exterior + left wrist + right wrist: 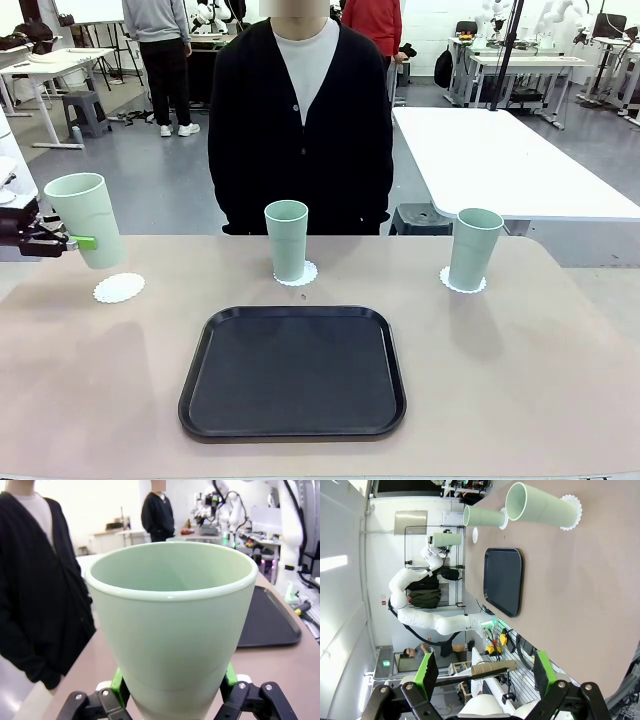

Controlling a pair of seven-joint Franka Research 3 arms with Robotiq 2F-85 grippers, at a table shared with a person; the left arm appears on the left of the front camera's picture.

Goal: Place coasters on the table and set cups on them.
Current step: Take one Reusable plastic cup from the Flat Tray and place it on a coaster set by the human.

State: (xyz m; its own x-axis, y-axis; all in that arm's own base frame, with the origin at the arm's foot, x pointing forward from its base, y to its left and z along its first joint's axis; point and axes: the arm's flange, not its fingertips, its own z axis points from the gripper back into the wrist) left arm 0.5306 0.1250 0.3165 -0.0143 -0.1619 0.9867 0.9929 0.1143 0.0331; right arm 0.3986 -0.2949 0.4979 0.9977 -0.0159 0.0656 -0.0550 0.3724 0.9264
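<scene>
The held cup (pixel 86 218) hangs in the air above the table (pixel 520 380), well to the left of the black tray (pixel 293 372) and a little beyond the tray's far edge. Its long axis runs close to vertical, mouth up, with the base leaning slightly toward the tray. The left gripper (pixel 60 240) comes in level from the table's left edge and is clamped on the cup's lower half; in the left wrist view the green pads (pixel 118 686) press the tapered wall from both sides, just below a faint ridge line, and the open rim faces the camera. Below and slightly toward the tray from the cup's base lies the bare coaster (pixel 119 288), flat on the table, with a clear gap of air between it and the cup.

Just past the tray's far edge, near its middle, the middle cup (pixel 286 240) stands upright, mouth up, on the middle coaster (pixel 300 273). Off the tray's far right corner, farther away, the right cup (pixel 473 248) stands upright on the right coaster (pixel 462 281).

The right gripper (pixel 485 672) is held well above the table on the tray's right side, rolled so that the tabletop runs sideways in its view; its jaws are spread wide with nothing between them.

A person in a black cardigan (pixel 300 120) stands at the table's far edge, behind the middle cup.
</scene>
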